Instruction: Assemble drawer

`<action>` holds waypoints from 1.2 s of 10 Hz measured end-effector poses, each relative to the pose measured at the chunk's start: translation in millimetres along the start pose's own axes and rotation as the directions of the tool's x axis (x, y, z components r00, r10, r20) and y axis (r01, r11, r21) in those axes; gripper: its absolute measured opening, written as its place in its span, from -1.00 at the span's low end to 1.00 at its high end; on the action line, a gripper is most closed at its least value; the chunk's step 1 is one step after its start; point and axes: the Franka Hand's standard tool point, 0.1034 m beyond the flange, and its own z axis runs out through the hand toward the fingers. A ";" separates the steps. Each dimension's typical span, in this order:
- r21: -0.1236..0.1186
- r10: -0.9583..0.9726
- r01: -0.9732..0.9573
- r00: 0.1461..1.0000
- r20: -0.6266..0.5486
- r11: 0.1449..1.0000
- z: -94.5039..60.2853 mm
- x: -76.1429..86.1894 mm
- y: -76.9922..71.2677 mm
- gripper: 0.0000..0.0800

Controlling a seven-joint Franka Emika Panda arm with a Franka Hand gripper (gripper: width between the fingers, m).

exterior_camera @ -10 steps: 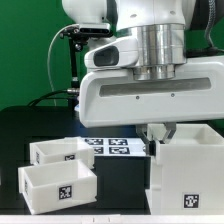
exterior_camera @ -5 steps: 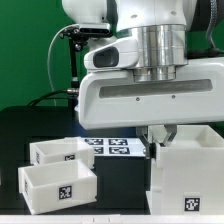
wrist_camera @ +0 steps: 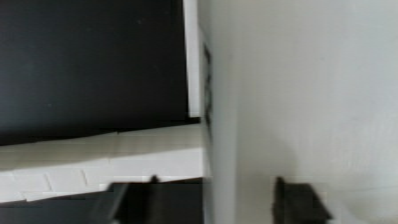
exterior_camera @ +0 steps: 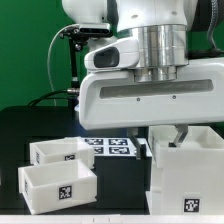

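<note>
Drawer assembly: early, neither tray is in yet.
One casing (exterior_camera: 185, 170) stands upright at the exterior view's right, with no tray in it as far as shows. Two trays, front tray (exterior_camera: 57, 187) and rear tray (exterior_camera: 55, 152), sit loose close together at the exterior view's left, apart from the casing, so both insertions look still to do. One marker board (exterior_camera: 112, 147) lies behind, between them. The gripper (exterior_camera: 171, 135) is at the casing's top edge, jaws narrowly parted astride the wall, not visibly clamped.
</note>
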 end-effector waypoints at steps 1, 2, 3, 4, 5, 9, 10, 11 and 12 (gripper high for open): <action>0.000 -0.008 0.008 1.000 0.001 1.000 -1.4 0.3 1.2 0.10; 0.001 -0.046 0.046 0.999 0.025 0.999 -13.3 -1.9 7.4 0.10; 0.003 -0.087 0.087 0.996 0.030 0.996 -31.9 -2.6 15.0 0.49; 0.002 -0.145 0.145 0.989 0.020 0.989 -47.9 -5.9 24.8 0.58; 0.004 -0.193 0.193 0.981 0.016 0.981 -58.1 -15.2 39.8 0.58; 0.003 -0.263 0.263 0.964 -0.034 0.965 -49.5 -29.1 69.0 0.62; 0.003 -0.262 0.262 0.964 -0.035 0.965 -49.6 -29.0 69.3 0.62; 0.003 -0.262 0.262 0.965 -0.034 0.965 -48.9 -29.3 69.5 0.62; 0.003 -0.269 0.269 0.963 -0.028 0.963 -46.3 -31.8 71.9 0.62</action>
